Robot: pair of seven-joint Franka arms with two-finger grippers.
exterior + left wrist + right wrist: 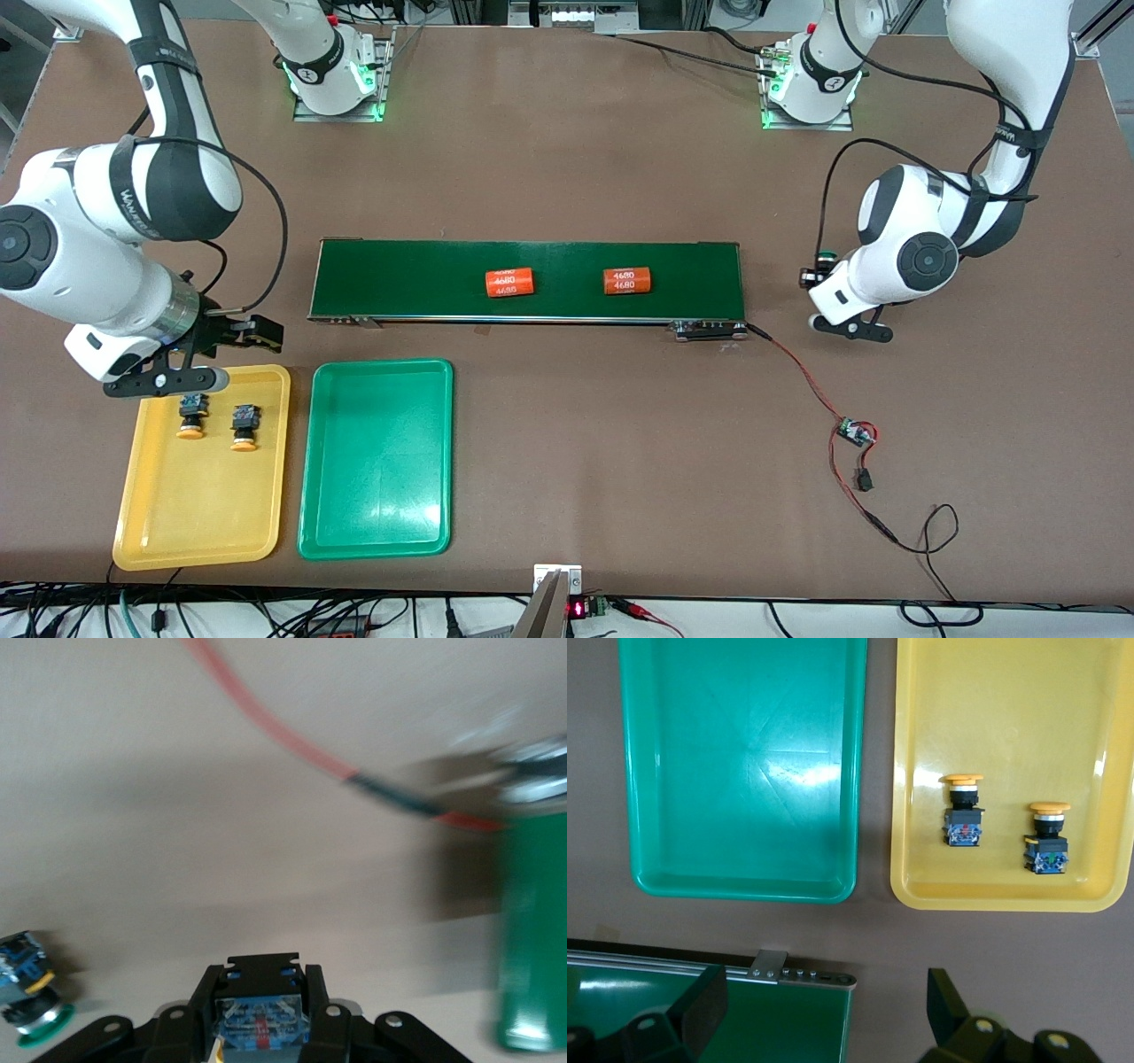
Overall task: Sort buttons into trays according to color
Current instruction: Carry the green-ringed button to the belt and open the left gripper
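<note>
My yellow tray [205, 523] lies at the corner of the desk nearest the front camera at my right arm's end, and it holds both yellow-capped buttons [191, 416] [244, 428], lying side by side, apart from each other, in the end of the tray farther from the camera; the rest of its floor is bare. Just beside it, toward the middle of the desk, the green tray [376, 532] holds nothing. The two trays are close but do not touch. A long dark-green conveyor belt [399, 275] runs across the middle of the desk, just farther from the camera than the trays, and carries two orange cylinders [509, 283] [627, 281] lying well apart. My right end effector [204, 354] hangs over the tray's edge nearest the belt, its jaws spread wide and holding nothing. My left end effector [262, 1028] is low over the bare desk off the belt's end toward my left arm's edge, and its jaws are closed on a button [262, 1020] whose blue body shows between them; the cap is hidden in the wrist view. A green-capped button [27, 992] lies on the desk just beside it. A red-and-black wire [802, 377] trails from the belt's end toward the front edge, crossing otherwise open desk between the trays and my left arm.
</note>
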